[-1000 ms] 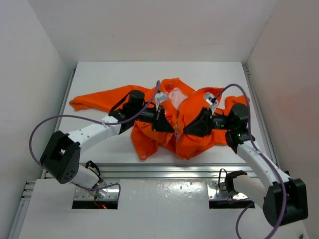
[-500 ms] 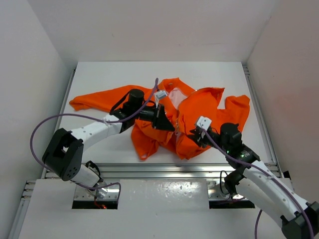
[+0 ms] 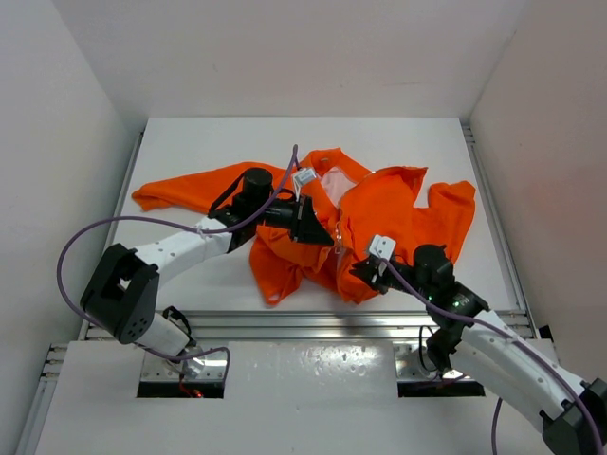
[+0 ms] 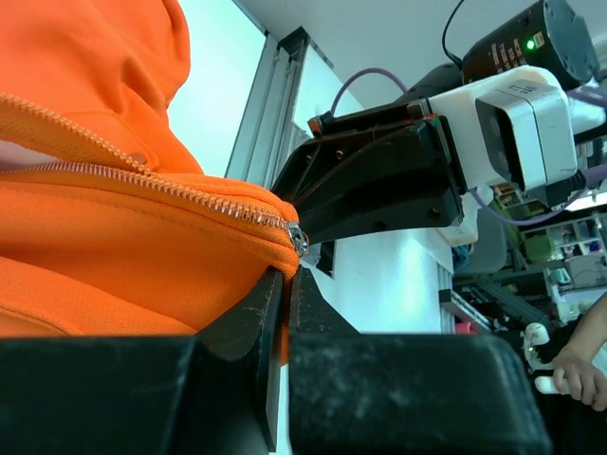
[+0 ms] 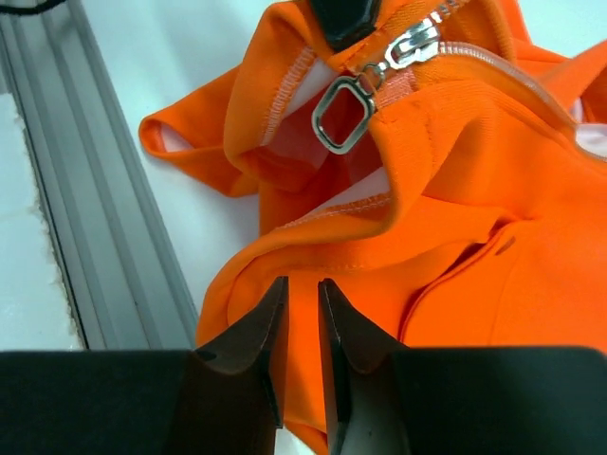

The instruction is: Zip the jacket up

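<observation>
Left gripper (image 4: pixel 285 284) is pinching the jacket (image 3: pixel 389 213) at its front edge just under the slider (image 4: pixel 300 239), jaws clamped on orange cloth. I'm holding it there to tension the zipper (image 4: pixel 161 185) for a clean pull. I'm hovering the right gripper (image 5: pixel 300 289) near the hem, fingers narrowly parted and empty, facing the pull ring (image 5: pixel 343 114). The jacket is lying crumpled mid-table (image 3: pixel 209 142), and I'm judging it mostly unzipped.

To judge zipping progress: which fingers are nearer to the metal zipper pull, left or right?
Left. The left fingers pinch the jacket beside the zipper pull; the right fingers are apart from it, folds of fabric between.
</observation>
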